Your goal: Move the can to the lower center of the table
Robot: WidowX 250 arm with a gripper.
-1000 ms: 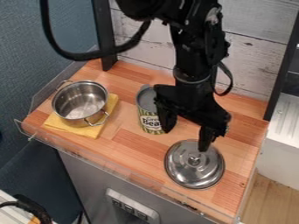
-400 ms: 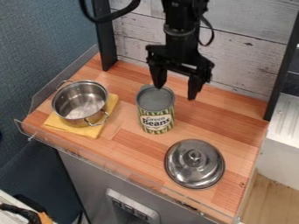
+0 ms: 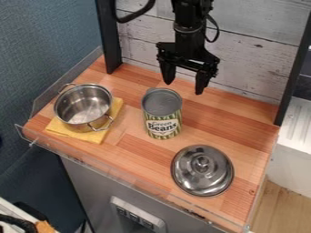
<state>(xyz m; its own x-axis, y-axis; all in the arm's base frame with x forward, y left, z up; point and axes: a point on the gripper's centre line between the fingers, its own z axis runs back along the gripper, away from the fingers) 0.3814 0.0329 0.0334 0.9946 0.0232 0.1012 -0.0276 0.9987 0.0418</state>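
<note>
Can [image 3: 162,113] unmoved, fingers [image 3: 168,73] withdrawn.
Beyond the lid [image 3: 202,170] and to its left in view, the can stands upright on the desk [image 3: 137,148], just where it was a second ago; I judge it still short of the lower center. Farther past the lid, the fingers hang spread and empty, having pulled up and back from over its far edge. The can is ungrasped, so moving it would likely take a fresh approach.
</note>
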